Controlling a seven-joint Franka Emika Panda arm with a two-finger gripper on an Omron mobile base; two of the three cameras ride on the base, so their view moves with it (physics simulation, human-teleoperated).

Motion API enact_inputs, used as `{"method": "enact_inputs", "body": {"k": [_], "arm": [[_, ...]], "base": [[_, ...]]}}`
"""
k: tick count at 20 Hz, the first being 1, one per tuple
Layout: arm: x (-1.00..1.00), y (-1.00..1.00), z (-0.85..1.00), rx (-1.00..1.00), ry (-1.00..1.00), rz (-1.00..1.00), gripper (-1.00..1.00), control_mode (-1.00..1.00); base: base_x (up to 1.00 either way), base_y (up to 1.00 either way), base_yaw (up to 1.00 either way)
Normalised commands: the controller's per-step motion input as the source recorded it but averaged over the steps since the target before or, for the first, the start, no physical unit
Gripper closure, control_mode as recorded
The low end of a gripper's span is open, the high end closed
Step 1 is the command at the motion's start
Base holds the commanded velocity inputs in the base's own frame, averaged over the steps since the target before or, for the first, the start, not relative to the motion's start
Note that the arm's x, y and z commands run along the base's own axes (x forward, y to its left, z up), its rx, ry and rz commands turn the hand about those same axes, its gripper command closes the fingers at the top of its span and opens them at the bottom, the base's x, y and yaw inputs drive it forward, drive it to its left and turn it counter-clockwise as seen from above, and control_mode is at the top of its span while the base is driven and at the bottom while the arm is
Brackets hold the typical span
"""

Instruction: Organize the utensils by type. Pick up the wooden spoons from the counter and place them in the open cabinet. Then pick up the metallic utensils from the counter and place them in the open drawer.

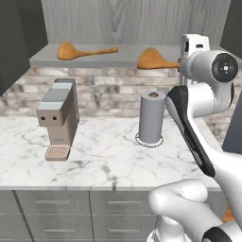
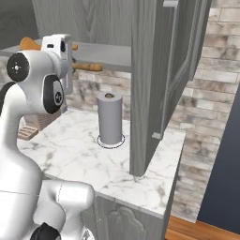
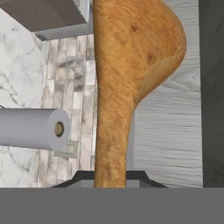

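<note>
Tool-held spoon (image 3: 127,65) at cabinet shelf (image 1: 113,57) w/ 2nd spoon (image 1: 80,51)

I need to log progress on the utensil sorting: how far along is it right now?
Done: one orange-brown wooden spoon lies on the grey shelf of the open cabinet. In hand: the claw is shut on the second orange-brown wooden spoon, holding it at shelf height with its bowl over the shelf's right end, not yet released. Left: releasing that spoon, then the metal fork, which I cannot see on the white marble counter.
</note>
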Motion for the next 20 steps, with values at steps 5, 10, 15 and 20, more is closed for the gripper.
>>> {"method": "enact_inputs", "body": {"k": [5, 10, 15, 20], "arm": [[0.61, -0.20, 0.31, 0.03, -0.07, 0.03, 1.00, -1.00], [0.64, -0.15, 0.10, 0.01, -0.06, 0.05, 1.00, -1.00], [0.97, -0.12, 0.00, 0.02, 0.05, 0.04, 1.00, -1.00], [0.91, -0.13, 0.09, 0.00, 0.22, 0.02, 1.00, -1.00]], "base": [[0.00, 0.00, 0.00], [0.00, 0.00, 0.00], [0.00, 0.00, 0.00], [0.00, 0.00, 0.00]]}}
